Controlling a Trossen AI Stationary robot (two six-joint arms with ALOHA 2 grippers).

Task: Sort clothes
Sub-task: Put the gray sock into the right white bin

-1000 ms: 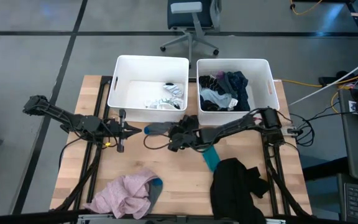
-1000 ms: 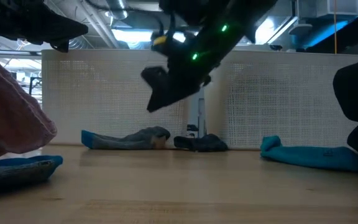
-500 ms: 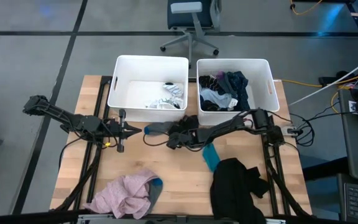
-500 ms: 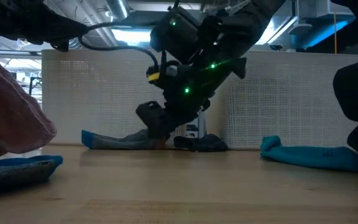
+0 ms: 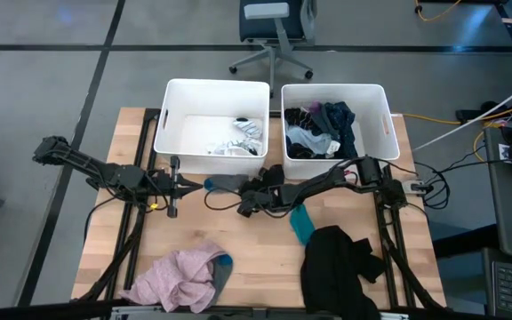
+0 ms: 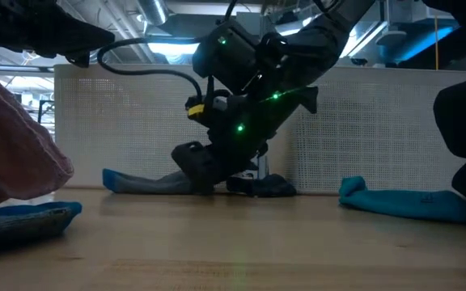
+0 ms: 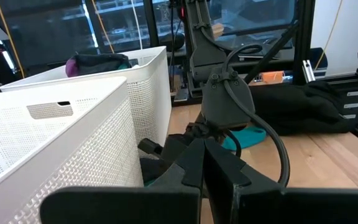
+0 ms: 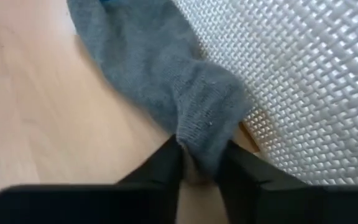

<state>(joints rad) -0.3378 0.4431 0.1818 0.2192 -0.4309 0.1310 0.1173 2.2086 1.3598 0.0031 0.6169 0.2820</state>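
Note:
A grey sock with a blue toe (image 5: 225, 183) lies flat on the table against the front wall of the left white tub (image 5: 169, 116); it also shows in the low view (image 6: 148, 182) and the right wrist view (image 8: 148, 68). My right gripper (image 5: 244, 190) is down at table level, shut on the sock's near end (image 8: 201, 168). My left gripper (image 5: 194, 185) hovers shut and empty just left of the sock's blue toe (image 7: 202, 155). A small dark sock (image 6: 261, 186) lies beside the grey one. My right gripper pinches the grey sock's bunched end (image 8: 199, 149) between its two fingers (image 8: 166, 165). The fingers slant down from the table's right, along the sock's length. The rest of the sock lies flat on the table beside the tub's wall.
The right white tub (image 5: 386, 116) holds dark and white clothes; the left tub holds a few light pieces (image 5: 243, 138). A teal sock (image 5: 300, 224), a black garment (image 5: 336, 262) and a pink garment (image 5: 185, 274) lie on the near part of the table.
My right gripper has come down from well above the table to table level and a little toward the table's left edge, onto the grey sock's end. The sock stays lying on the table.

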